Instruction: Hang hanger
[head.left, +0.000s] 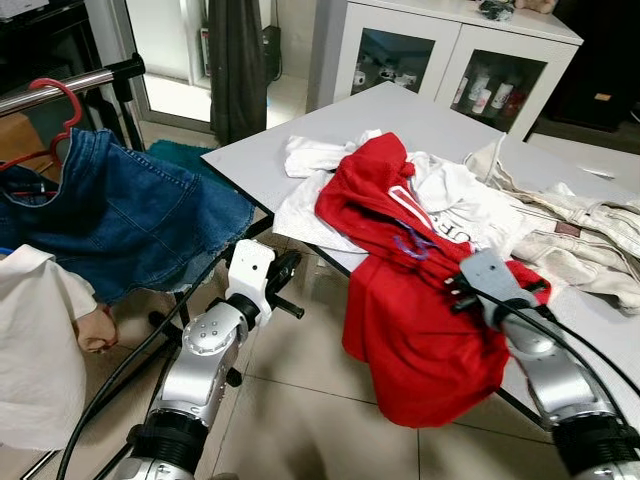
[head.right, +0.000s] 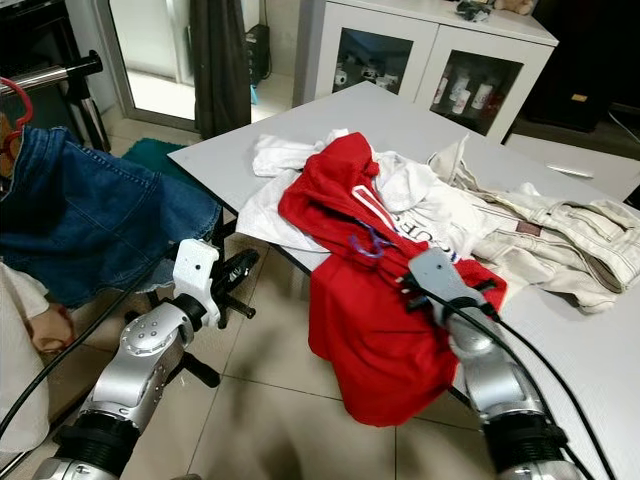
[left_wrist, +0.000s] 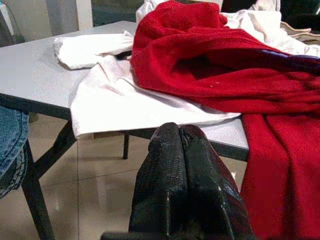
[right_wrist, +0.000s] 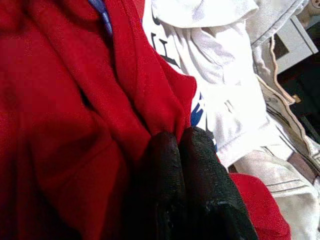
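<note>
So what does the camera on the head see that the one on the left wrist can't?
The left eye view alone takes in the rail with a red hanger carrying a denim garment, the white cabinet, the beige jacket, and the right gripper down in the red cloth. The left wrist view alone shows the left gripper with its fingers pressed together, empty. Both show the red garment, the white shirt under it and the grey table.

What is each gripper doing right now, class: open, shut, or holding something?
Left gripper: shut, holding nothing, short of the table edge.
Right gripper: shut on a fold of the red garment.
</note>
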